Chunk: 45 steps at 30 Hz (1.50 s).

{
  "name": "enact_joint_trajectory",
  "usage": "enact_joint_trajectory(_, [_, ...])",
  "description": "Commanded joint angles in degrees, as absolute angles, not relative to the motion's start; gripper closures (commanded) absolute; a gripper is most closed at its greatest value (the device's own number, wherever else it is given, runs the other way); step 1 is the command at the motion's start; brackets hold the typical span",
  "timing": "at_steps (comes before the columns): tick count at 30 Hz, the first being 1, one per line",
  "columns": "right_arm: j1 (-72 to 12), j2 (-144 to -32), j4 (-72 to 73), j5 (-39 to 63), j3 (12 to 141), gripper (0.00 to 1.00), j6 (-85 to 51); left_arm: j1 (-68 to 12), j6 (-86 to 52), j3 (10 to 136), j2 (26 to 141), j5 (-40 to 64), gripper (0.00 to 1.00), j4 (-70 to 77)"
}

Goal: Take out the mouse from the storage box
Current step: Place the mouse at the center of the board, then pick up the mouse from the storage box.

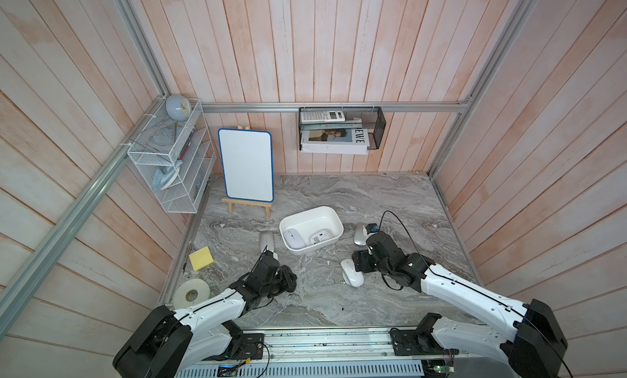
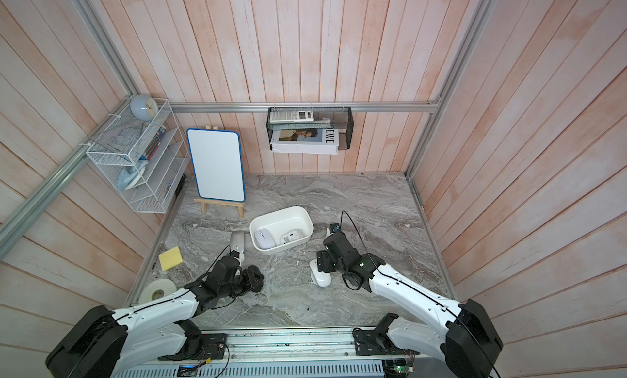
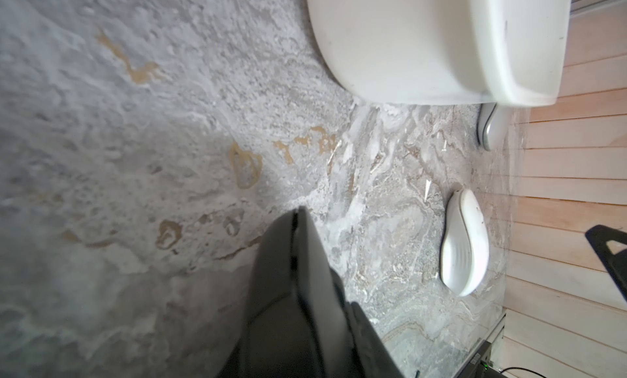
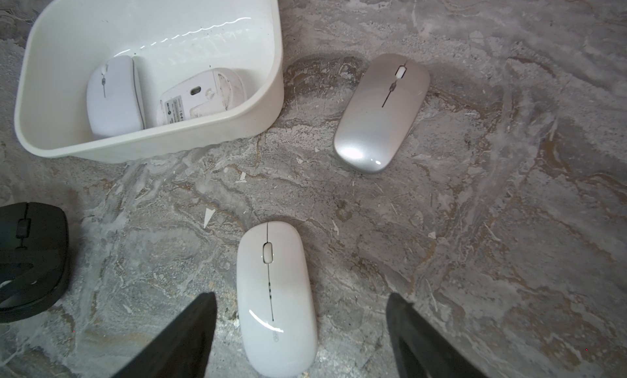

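Progressing partway: two silver mice [image 4: 381, 113] [image 1: 266, 240] lying on surface [image 4: 475, 223], two white mice [image 4: 113, 98] [image 4: 200, 94] sitting in box [image 4: 203, 142], right gripper [image 4: 300, 294] hovering wide over third white mouse [image 1: 352, 272], left gripper [image 3: 298, 220] pinching black mouse [image 4: 30, 254].

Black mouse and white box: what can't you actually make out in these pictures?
Black mouse: cut off by the right wrist view's edge.
Upturned mouse in the white box: label print too small to read.
Grey mouse: near end hidden behind the left arm in both top views.
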State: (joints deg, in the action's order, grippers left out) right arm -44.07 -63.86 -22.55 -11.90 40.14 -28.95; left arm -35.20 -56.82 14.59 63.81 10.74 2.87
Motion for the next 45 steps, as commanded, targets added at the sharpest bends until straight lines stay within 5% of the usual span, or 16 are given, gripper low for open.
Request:
enact_joint_trajectory(1, [-44.56,-64.07,-22.85,-12.44,42.21,0.17,-29.62,-34.72,-57.35,13.07,63.73,10.99,0.61,4.23])
enact_joint_trajectory(8, [-44.81,-64.07,-23.02,-12.69,42.45,0.17,-29.71,-34.34,-57.31,12.75,60.80,9.61,0.42,1.80])
enact_joint_trajectory(23, [-45.19,-64.07,-23.29,-13.11,42.82,0.17,-29.62,-34.01,-54.91,16.52,47.95,-3.07,0.18,-17.89])
enact_joint_trajectory(36, [-45.27,-66.73,-23.84,-12.79,46.90,0.17,-27.72,-33.58,-45.58,29.10,33.43,-23.83,0.02,-34.45])
enact_joint_trajectory(45, [-45.43,-81.49,-26.67,-10.11,61.21,0.17,-24.64,-33.57,-38.99,28.77,25.19,-32.57,0.00,-30.74])
